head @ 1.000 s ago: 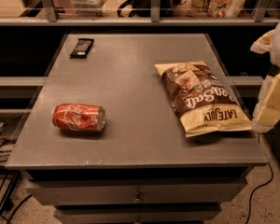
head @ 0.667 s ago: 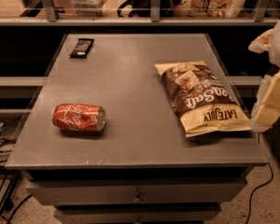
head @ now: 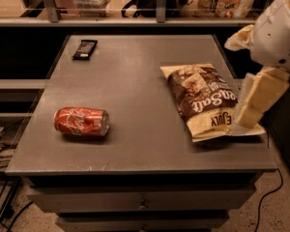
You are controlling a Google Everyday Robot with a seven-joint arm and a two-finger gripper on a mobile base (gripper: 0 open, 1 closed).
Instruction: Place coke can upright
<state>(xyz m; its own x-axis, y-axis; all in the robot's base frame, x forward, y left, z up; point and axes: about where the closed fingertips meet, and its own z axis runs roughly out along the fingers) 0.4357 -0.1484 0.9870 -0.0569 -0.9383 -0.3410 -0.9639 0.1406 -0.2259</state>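
The coke can [head: 82, 122] is red with white script and lies on its side on the grey table [head: 130, 81], near the front left, its silver top facing right. My gripper [head: 255, 103] hangs at the right edge of the view, over the right end of the chip bag, far to the right of the can. It holds nothing that I can see.
A brown and cream chip bag [head: 208, 100] lies flat on the right part of the table. A small dark bar [head: 85, 49] lies at the back left. A shelf with packages runs behind the table. Cables lie on the floor at left and right.
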